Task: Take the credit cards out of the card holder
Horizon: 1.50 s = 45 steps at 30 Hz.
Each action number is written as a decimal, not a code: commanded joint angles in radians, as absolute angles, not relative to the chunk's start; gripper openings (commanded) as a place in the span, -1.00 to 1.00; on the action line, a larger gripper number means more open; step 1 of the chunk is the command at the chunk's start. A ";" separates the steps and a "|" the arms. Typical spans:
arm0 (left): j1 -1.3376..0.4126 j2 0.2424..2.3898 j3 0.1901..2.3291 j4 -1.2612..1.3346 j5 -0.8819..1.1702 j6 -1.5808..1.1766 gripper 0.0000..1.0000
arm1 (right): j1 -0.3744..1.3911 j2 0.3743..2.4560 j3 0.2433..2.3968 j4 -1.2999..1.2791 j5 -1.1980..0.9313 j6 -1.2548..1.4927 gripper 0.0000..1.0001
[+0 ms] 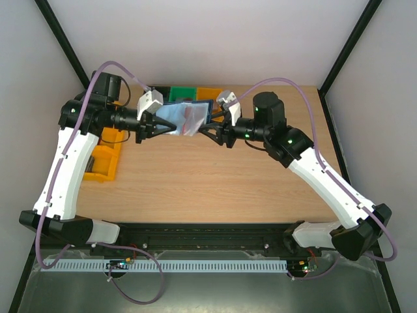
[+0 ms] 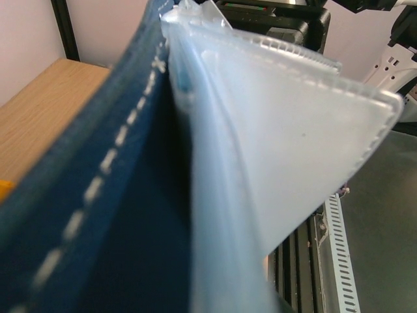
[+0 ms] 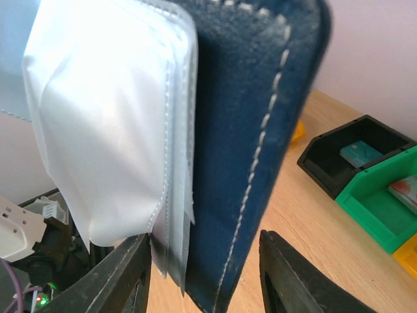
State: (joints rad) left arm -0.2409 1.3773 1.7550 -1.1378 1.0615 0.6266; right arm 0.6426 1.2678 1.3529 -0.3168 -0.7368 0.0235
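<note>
The card holder (image 1: 182,118) hangs in the air over the back of the table, open, held between my two grippers. Its navy stitched cover (image 2: 98,195) (image 3: 254,130) and clear plastic sleeves (image 2: 273,130) (image 3: 104,117) fill both wrist views. A reddish-pink credit card (image 1: 195,117) shows faintly through the sleeves from above. My left gripper (image 1: 158,124) is shut on the holder's left end; its fingers are hidden in its own view. My right gripper (image 1: 210,124) (image 3: 203,242) straddles the right edge. One finger touches the sleeves, and the other stands apart from the cover.
A black bin (image 3: 339,163) and a green bin (image 3: 378,202) stand on the wooden table (image 1: 208,189) behind the holder, each with a flat card-like item inside. An orange bin (image 1: 208,93) sits beside them. A yellow bin (image 1: 107,156) lies under the left arm.
</note>
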 commanded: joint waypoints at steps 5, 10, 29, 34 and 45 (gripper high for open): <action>-0.237 1.353 1.780 -1.164 1.100 0.658 -0.95 | 0.638 1.231 1.375 -0.348 -0.614 -0.028 -0.03; -0.237 1.355 1.775 -1.166 1.097 0.663 -0.95 | 0.635 1.211 1.375 -0.377 -0.597 -0.058 0.03; -0.237 1.356 1.771 -1.167 1.093 0.663 -0.95 | 0.635 1.212 1.411 -0.403 -0.598 -0.045 0.11; -0.237 1.357 1.770 -1.174 1.093 0.672 -0.95 | 0.634 1.226 1.411 -0.390 -0.596 -0.026 0.12; -0.239 1.355 1.771 -1.183 1.104 0.682 -0.95 | 0.647 1.275 1.417 -0.242 -0.788 0.056 0.12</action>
State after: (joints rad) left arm -0.2409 1.3720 1.7550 -1.1667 1.0618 0.6518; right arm 0.6407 1.2671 1.3838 -0.3534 -0.6975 0.0063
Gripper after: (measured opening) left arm 0.060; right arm 0.564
